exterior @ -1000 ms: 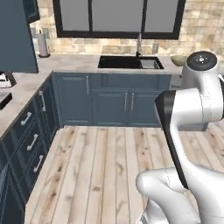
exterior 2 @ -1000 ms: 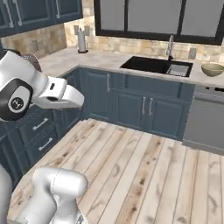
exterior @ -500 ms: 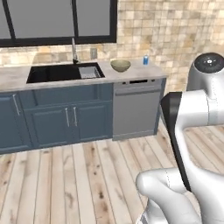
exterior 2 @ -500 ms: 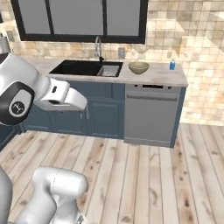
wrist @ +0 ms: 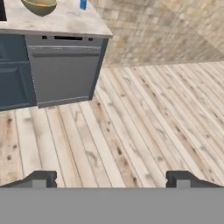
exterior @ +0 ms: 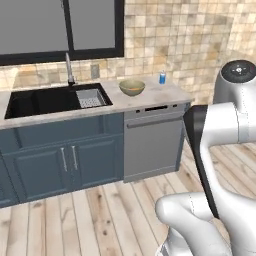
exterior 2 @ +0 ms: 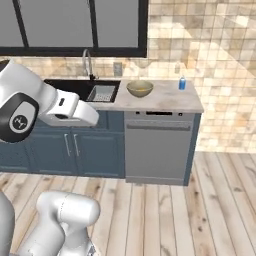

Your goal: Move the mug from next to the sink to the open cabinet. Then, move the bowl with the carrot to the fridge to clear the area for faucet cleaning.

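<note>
A simulated kitchen with a tan tiled wall, dark windows and a pale plank floor. A light stone worktop (exterior 2: 165, 102) runs over blue base cabinets (exterior: 60, 160) and a grey dishwasher (exterior 2: 157, 150). The black sink (exterior: 47, 100) is set into the worktop's left part, with a grey strainer tray (exterior: 92, 97) at its right end and the faucet (exterior: 69, 70) at the back edge behind it. Just right of the sink stands the bowl (exterior 2: 140, 88), holding something orange, probably the carrot (wrist: 42, 4). A small blue can (exterior 2: 182, 83) stands near the worktop's back right corner, apart from the bowl. The gripper (wrist: 112, 179) hangs over bare floor in front of the dishwasher, its fingers spread wide, holding nothing.
</note>
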Controlling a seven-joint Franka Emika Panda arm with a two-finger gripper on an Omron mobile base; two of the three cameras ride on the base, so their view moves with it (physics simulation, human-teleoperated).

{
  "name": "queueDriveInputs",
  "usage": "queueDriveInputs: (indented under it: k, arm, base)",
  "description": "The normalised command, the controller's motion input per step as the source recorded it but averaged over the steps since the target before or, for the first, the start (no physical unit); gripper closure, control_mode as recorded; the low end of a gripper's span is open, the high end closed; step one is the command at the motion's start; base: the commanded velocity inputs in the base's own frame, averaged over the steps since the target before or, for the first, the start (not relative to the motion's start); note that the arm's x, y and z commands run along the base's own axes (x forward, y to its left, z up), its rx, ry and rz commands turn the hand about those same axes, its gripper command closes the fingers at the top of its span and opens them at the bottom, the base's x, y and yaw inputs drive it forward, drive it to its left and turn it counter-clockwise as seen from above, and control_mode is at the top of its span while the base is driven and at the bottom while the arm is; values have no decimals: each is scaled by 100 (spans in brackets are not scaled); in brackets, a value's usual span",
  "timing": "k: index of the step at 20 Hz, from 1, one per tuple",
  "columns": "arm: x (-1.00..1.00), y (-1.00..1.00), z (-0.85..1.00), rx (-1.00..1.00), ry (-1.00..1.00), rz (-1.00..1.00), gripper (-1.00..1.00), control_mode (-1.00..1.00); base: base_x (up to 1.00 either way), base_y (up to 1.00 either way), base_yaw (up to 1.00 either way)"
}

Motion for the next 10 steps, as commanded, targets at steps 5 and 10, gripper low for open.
queueDriveInputs:
  k: [5,10]
  arm:
    - [0,0,0,0,0,0,-100,100]
    - [0,0,0,0,0,0,-100,100]
  base:
    - [100,0,-15]
    - [100,-4,-11]
